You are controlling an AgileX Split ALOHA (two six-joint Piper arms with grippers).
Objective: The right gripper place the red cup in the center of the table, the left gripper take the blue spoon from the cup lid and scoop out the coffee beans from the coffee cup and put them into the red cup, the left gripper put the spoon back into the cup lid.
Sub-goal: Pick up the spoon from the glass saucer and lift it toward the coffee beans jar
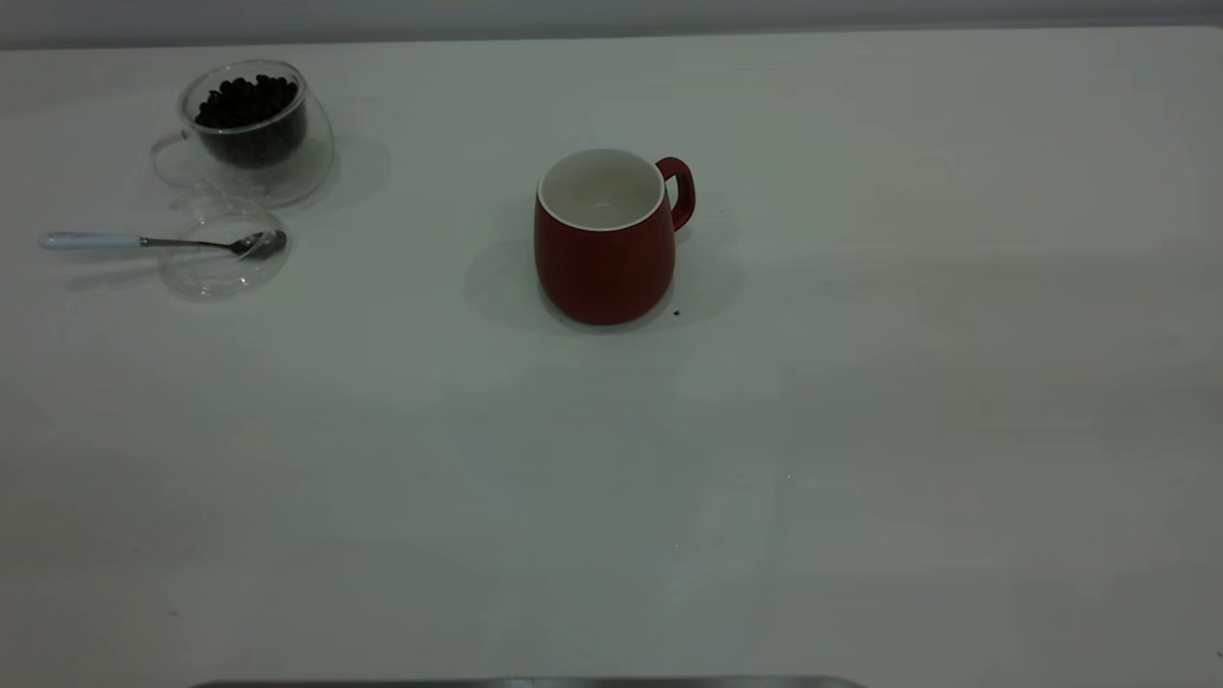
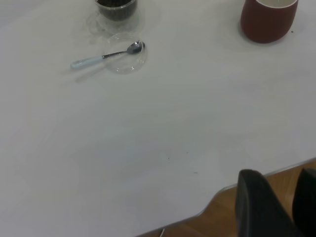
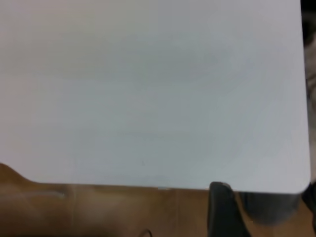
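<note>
The red cup (image 1: 604,248) stands upright near the middle of the table (image 1: 860,430), handle to the right, its inside showing only white. At the far left the coffee cup (image 1: 253,124) holds the coffee beans (image 1: 246,100). Just in front of it lies the cup lid (image 1: 225,256), with the blue spoon (image 1: 143,242) resting bowl-first in it and its handle pointing left. Neither arm shows in the exterior view. My left gripper (image 2: 279,174) hangs open over the table's near edge, far from the spoon (image 2: 106,55) and red cup (image 2: 269,19). My right gripper (image 3: 266,190) is open at another table edge.
A single dark speck, perhaps a bean (image 1: 676,312), lies by the red cup's base. Brown wooden floor (image 2: 222,217) shows beyond the table's edge in both wrist views. A grey strip (image 1: 525,682) runs along the bottom of the exterior view.
</note>
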